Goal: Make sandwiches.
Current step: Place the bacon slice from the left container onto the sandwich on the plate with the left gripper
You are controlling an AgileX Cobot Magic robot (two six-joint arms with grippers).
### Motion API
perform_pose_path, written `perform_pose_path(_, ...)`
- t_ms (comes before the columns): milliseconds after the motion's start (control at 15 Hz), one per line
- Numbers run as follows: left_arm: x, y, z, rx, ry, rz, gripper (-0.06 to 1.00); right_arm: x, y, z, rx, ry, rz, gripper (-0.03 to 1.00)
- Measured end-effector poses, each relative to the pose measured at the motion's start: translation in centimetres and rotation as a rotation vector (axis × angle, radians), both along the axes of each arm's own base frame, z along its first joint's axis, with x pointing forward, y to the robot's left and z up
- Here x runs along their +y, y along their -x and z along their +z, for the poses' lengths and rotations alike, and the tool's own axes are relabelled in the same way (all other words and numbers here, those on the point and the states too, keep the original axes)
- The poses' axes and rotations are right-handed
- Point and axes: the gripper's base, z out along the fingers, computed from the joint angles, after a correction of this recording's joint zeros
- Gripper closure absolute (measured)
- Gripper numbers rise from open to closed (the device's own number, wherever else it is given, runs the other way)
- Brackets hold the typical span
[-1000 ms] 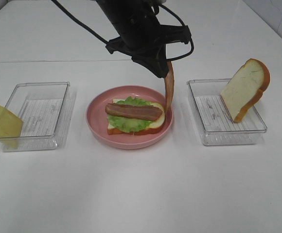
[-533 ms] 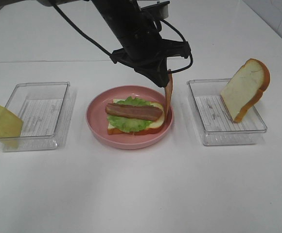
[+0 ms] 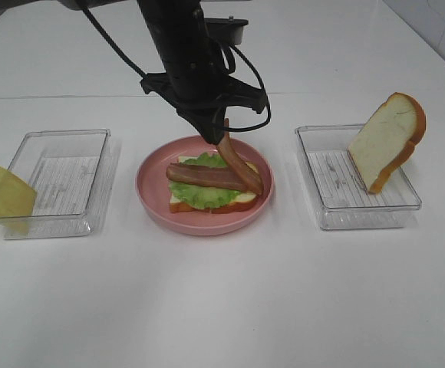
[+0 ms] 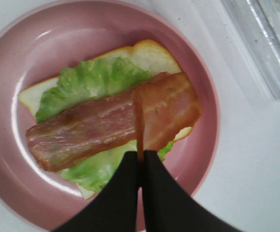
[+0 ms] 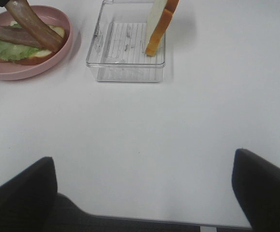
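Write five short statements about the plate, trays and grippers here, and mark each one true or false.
1. The left gripper is shut on a bacon strip. True.
2. On the sandwich, another bacon strip lies on the lettuce. True.
3. The cheese is on the sandwich. False: the cheese sits at the left tray's outer edge.
4. The right gripper holds the bread slice. False: it is open and empty; the slice leans in the right tray.
5. The plate is pink. True.
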Motion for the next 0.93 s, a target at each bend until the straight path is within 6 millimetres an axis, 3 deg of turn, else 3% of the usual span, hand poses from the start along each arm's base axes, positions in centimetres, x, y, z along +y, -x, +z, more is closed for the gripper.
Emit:
perform_pose_path(667,0.7,-0.1,-0.1,-0.013,-0.082,0.009,0.94,0.0,0.0,0.0,0.000,0.000,0.000,0.03)
perform_pose_path(933,0.7,-0.3,-1.7,0.016,-0.107,0.008,0.94,0.0,0.0,0.0,0.000,0.000,0.000,0.03)
